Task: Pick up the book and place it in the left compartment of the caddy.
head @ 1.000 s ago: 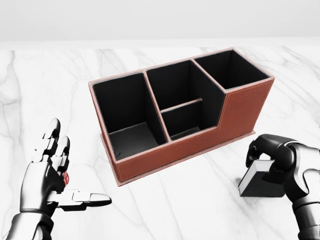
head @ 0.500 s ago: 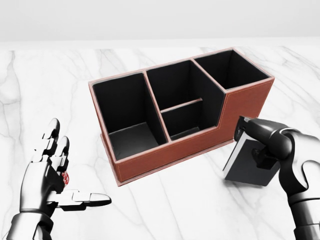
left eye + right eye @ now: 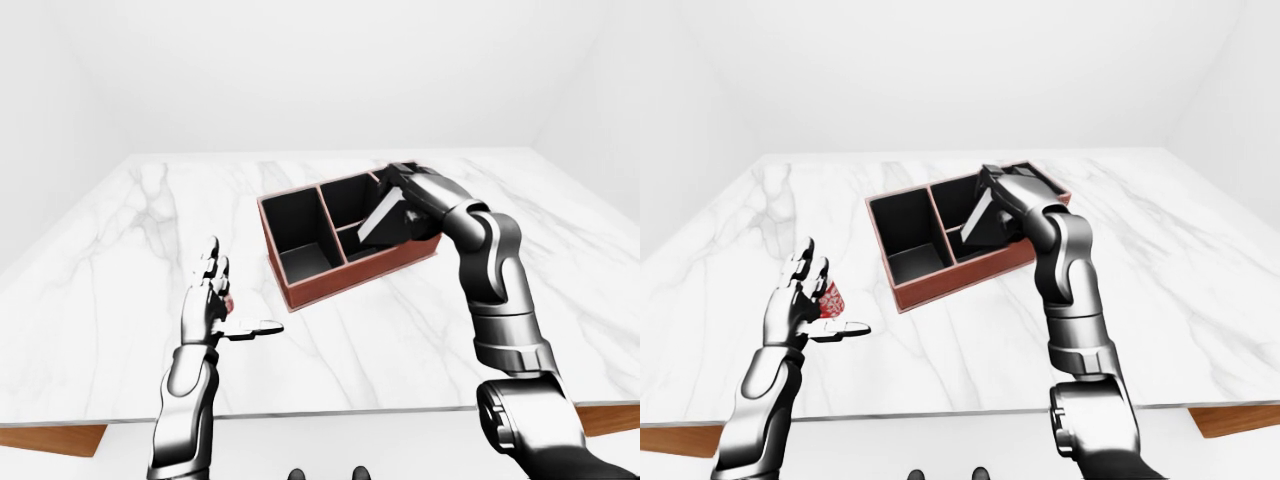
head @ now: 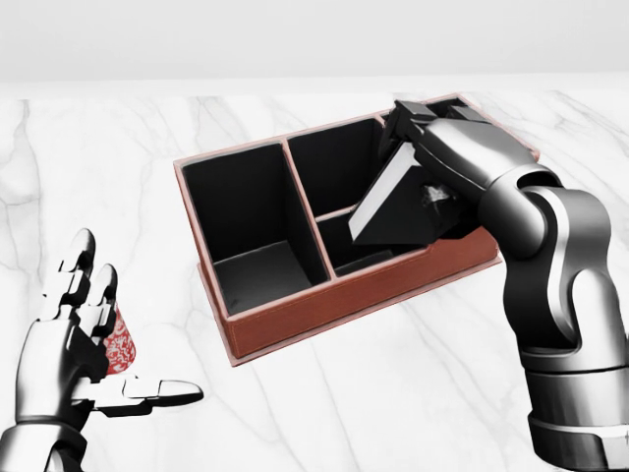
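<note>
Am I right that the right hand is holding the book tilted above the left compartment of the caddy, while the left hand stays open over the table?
Not quite: in the head view the right hand holds the book tilted over the caddy's middle compartments, not the left compartment, which is empty. The left hand is indeed open over the table.

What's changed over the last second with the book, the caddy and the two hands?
The right hand, shut on the book, has lifted it off the marble table and carried it up and left in the head view; it now hangs tilted over the caddy, above the middle compartments. The left hand drifted slightly down-left, open, uncovering more of a small red patterned object. The caddy has not moved.
</note>
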Controlling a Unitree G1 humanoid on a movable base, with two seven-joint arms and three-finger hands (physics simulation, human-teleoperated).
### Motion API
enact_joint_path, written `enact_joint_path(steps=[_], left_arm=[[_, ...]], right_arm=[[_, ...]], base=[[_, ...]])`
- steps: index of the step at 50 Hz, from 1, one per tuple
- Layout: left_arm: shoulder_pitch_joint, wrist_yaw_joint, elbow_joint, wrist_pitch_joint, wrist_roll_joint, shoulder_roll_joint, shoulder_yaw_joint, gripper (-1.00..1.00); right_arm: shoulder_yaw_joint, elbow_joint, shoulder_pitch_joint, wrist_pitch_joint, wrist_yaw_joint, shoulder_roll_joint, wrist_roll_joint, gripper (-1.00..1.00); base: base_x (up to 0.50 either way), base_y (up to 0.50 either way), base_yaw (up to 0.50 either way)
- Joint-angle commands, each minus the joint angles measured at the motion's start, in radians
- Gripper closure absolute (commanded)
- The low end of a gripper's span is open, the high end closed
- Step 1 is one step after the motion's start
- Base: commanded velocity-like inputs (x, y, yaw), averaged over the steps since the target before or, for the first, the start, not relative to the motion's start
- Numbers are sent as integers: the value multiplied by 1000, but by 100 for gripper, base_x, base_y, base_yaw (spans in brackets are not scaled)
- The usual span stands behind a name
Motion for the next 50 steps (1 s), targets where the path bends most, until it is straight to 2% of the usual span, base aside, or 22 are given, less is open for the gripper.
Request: enact_joint_path(steps=[1,7,14,17,21,26,33,50], left_arm=[[11,5,-17,0,-14,10,46,-100],[21,6,-19,0,-21,15,67,-100],[37,4,-29,0,-25,16,89,-100],[47,2,-39,0,-27,16,98,-100],[50,0,-43,0,-31,17,112,-100],[60,-3,-49,0,-32,16,120,-100],[68,-7,-55,0,-31,13,128,-100],[74,-13,-67,0,-36,11,134,-100]], right_arm=[[34,121,-120,0,0,73,80,100],[58,233,-171,0,-39,101,116,100],[81,429,-278,0,-209,154,174,100],[82,595,-341,0,-343,179,211,100],[86,786,-427,0,-431,187,252,100],[102,893,-477,0,-501,219,273,100],[121,993,-533,0,-546,262,268,100],[142,1038,-554,0,-559,323,232,100]], base=[[0,0,0],[0,0,0],[0,0,0],[0,0,0],[0,0,0],[0,0,0],[0,0,0],[0,0,0]])
